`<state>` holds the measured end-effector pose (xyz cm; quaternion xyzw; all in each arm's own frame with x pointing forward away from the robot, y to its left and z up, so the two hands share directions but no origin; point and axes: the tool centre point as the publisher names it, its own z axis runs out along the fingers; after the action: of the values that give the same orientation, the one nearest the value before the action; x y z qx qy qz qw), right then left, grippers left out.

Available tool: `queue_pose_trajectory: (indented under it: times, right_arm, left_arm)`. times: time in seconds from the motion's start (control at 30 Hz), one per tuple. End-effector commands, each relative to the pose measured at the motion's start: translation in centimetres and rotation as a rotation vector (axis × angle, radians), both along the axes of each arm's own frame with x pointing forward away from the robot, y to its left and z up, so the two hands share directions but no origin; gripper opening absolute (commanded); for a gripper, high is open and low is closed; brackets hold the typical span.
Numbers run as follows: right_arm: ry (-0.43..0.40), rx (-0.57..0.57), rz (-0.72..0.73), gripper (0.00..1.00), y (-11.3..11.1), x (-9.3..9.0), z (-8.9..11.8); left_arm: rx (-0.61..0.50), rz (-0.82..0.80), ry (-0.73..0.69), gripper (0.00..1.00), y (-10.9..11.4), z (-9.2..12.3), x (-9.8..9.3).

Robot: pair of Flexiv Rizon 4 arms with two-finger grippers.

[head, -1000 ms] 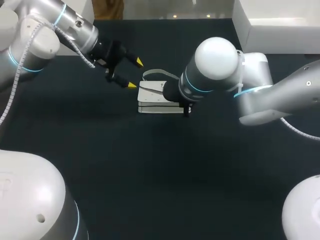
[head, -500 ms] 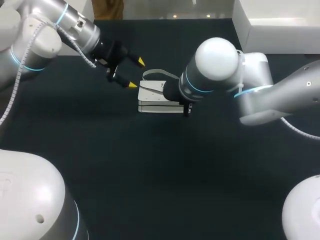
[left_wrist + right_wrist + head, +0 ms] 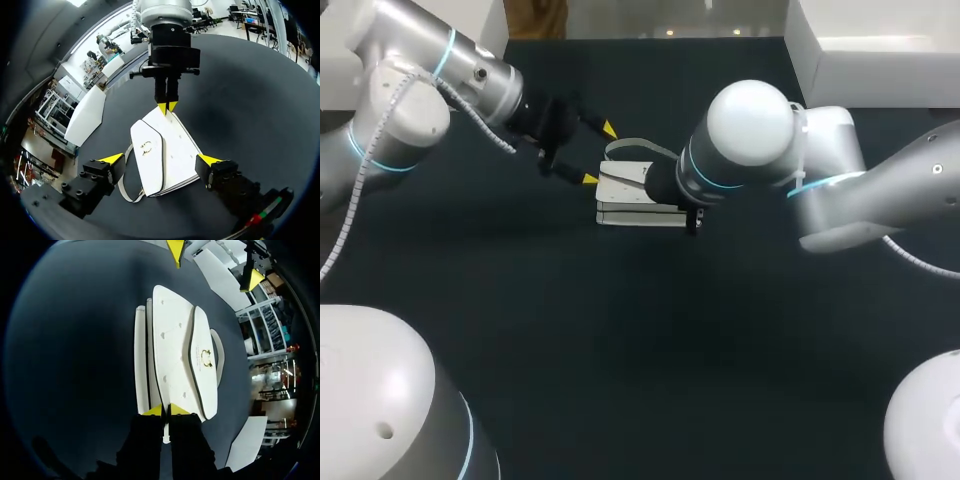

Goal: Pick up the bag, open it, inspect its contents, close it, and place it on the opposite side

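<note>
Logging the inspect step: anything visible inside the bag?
No. The bag lies flat on the table, flap shut, clasp on top; whatever is inside is covered.

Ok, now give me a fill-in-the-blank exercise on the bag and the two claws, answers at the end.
1. The bag lying flat on the table is ___ in colour.
2. The left claw hangs beside the bag with its fingers ___.
3. The right claw has its yellow tips pressed ___ at the bag's edge.
4. The bag's flap is ___.
Missing words: white; open; together; closed.
</note>
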<state>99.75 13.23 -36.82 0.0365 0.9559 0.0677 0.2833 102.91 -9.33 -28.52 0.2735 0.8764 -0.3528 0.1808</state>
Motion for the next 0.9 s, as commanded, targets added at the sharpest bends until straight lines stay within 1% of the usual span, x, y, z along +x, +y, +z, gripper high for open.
queue_pose_trajectory:
  times: [0.03, 0.07, 0.13, 0.2, 0.4, 0.5, 0.57, 0.7, 0.77, 0.9]
  right_arm:
    - [-0.003, 0.000, -0.001, 0.00, 0.1, -0.1, -0.1]
    - [-0.003, 0.000, -0.001, 0.00, 0.1, -0.1, -0.1]
    - [-0.003, 0.000, -0.001, 0.00, 0.1, -0.1, -0.1]
    - [-0.003, 0.000, -0.001, 0.00, 0.1, -0.1, -0.1]
    - [-0.003, 0.000, -0.001, 0.00, 0.1, -0.1, -0.1]
    - [-0.003, 0.000, -0.001, 0.00, 0.1, -0.1, -0.1]
    - [-0.003, 0.000, -0.001, 0.00, 0.1, -0.1, -0.1]
    - [-0.003, 0.000, -0.001, 0.00, 0.1, -0.1, -0.1]
    - [-0.003, 0.000, -0.001, 0.00, 0.1, -0.1, -0.1]
    - [-0.003, 0.000, -0.001, 0.00, 0.1, -0.1, -0.1]
  left_arm:
    - [-0.020, 0.028, -0.038, 0.93, -0.6, -1.0, 0.0]
    - [-0.017, 0.025, -0.042, 0.85, -0.8, -1.1, 0.1]
    - [-0.005, 0.011, -0.046, 0.80, -1.2, -1.4, 0.4]
    - [0.007, -0.007, -0.053, 0.70, -1.6, -1.6, 0.6]
    - [0.030, -0.027, -0.050, 0.71, -2.2, -2.7, 1.5]
    - [0.037, -0.031, -0.044, 0.68, -2.3, -3.0, 1.6]
    - [0.039, -0.033, -0.043, 0.69, -2.2, -3.1, 1.6]
    - [0.050, -0.041, -0.040, 0.62, -2.4, -3.6, 1.6]
    - [0.060, -0.047, -0.045, 0.60, -2.6, -3.8, 1.7]
    - [0.081, -0.054, -0.057, 0.54, -2.9, -4.3, 1.7]
